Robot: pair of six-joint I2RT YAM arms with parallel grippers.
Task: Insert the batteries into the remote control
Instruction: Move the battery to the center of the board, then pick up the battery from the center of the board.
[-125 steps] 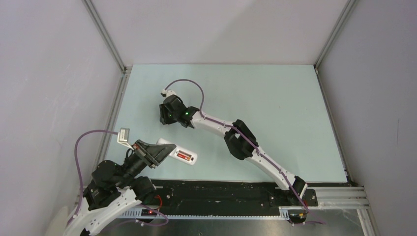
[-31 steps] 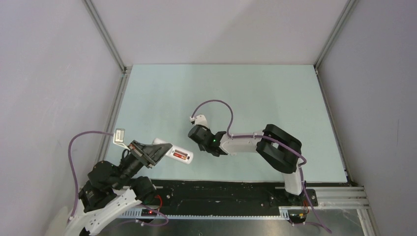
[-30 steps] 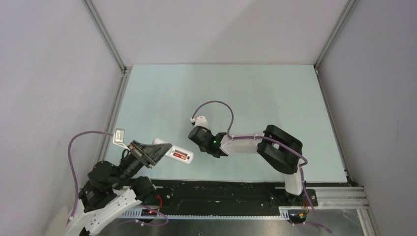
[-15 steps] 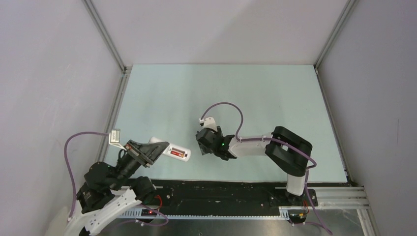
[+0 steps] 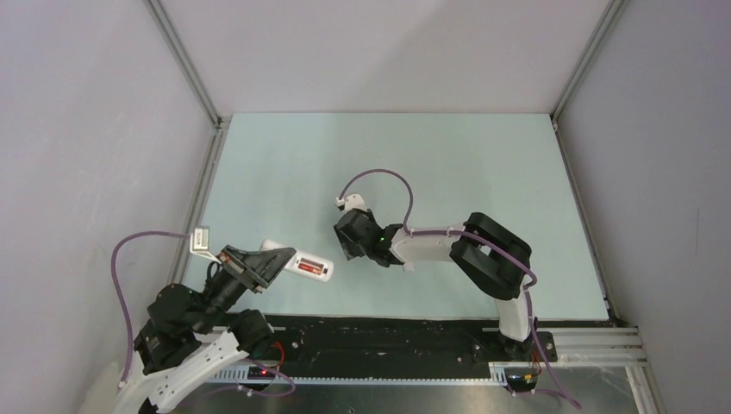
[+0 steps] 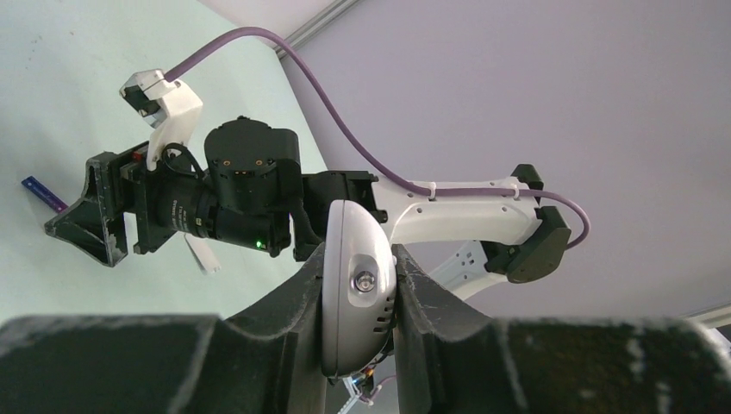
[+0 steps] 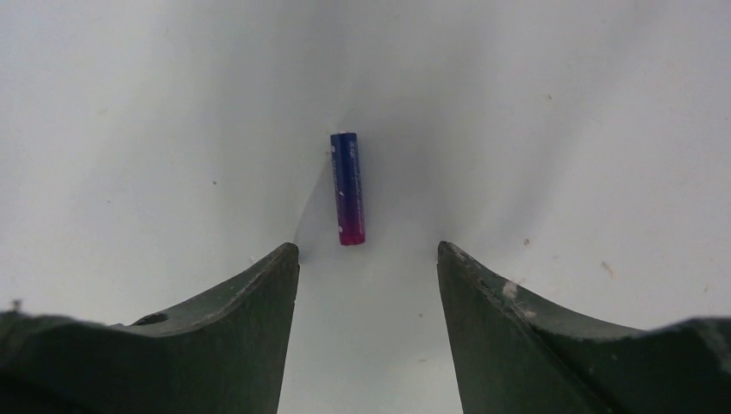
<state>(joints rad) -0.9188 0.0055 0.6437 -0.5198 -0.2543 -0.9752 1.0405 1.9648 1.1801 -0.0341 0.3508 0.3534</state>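
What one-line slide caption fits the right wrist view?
Right gripper, jaws open, lined up on a small dark blue cylindrical battery with a pink end, lying on the pale table.

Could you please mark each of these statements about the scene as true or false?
1. The left gripper is shut on the remote control. True.
2. The right gripper is clamped on the blue battery. False: its jaws stand open, and the battery lies just beyond the fingertips, untouched.
3. A red-orange battery sits in the remote control's bay. True.
4. The blue battery stands upright on its end. False: it lies on its side on the table.
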